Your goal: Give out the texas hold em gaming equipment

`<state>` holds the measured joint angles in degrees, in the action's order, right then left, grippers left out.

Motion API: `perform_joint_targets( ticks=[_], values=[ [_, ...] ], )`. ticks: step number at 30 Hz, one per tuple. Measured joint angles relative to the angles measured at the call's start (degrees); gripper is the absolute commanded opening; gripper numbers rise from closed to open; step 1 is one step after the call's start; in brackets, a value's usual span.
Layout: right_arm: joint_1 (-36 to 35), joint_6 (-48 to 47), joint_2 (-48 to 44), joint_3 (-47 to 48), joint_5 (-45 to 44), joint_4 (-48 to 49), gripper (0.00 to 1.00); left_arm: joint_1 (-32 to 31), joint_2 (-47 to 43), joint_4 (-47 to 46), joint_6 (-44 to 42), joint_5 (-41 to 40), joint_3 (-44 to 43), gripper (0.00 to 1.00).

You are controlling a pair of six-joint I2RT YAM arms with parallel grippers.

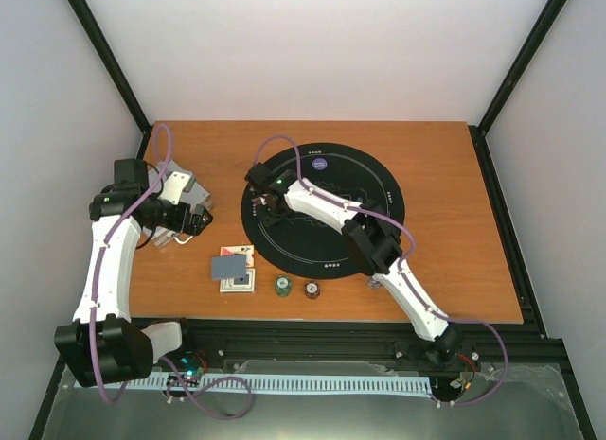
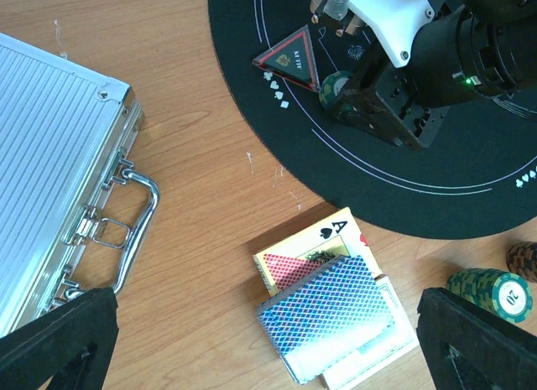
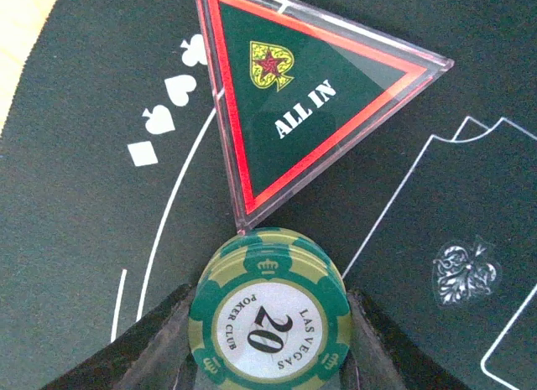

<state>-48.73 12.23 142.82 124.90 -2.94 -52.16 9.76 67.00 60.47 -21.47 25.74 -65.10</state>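
My right gripper (image 1: 263, 205) is shut on a small stack of green "20" poker chips (image 3: 268, 323), low over the left part of the black mat (image 1: 379, 189). The stack sits just below a clear triangular "ALL IN" marker (image 3: 294, 96) lying on the mat. My left gripper (image 2: 264, 304) hangs open above the wood, near a heap of blue-grey-backed playing cards (image 2: 327, 314) with an ace of spades face up underneath. Nothing is between its fingers (image 2: 478, 340). A stack of green chips (image 2: 491, 291) and a stack of brown chips (image 2: 524, 257) stand on the wood right of the cards. A bluish chip (image 1: 319, 162) lies at the mat's far side.
The silver aluminium case (image 2: 50, 155) lies shut at the left of the table, its handle (image 2: 126, 231) towards the cards. The right arm (image 1: 379, 246) stretches across the near half of the mat. Black frame posts stand at the table's back corners.
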Motion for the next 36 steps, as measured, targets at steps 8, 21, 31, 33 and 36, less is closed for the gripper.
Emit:
perform_joint_targets(
  ticks=[8, 21, 31, 33, 36],
  values=[
    [0.0, 0.0, -3.8, -7.1, 0.4, 3.6, 0.24, 0.0, 0.0, 0.0, 0.0, 0.0, 0.0, 1.0],
    [-0.1, -0.1, -8.9, -15.1, 1.5, 4.0, 0.27, 0.0, 0.0, 0.0, 0.0, 0.0, 0.0, 1.0],
    [-0.2, -0.8, -4.9, -7.1, 2.3, 2.2, 0.28, 0.0, 0.1, 0.0, 0.0, 0.0, 0.0, 1.0],
    [-0.2, -0.9, -4.3, -6.7, 2.2, 2.0, 0.28, 0.0, 0.3, 0.0, 0.0, 0.0, 0.0, 1.0],
    [-0.2, -0.9, -4.0, -6.7, 2.2, 1.5, 0.31, 0.0, 0.3, 0.0, 0.0, 0.0, 0.0, 1.0]
  ],
)
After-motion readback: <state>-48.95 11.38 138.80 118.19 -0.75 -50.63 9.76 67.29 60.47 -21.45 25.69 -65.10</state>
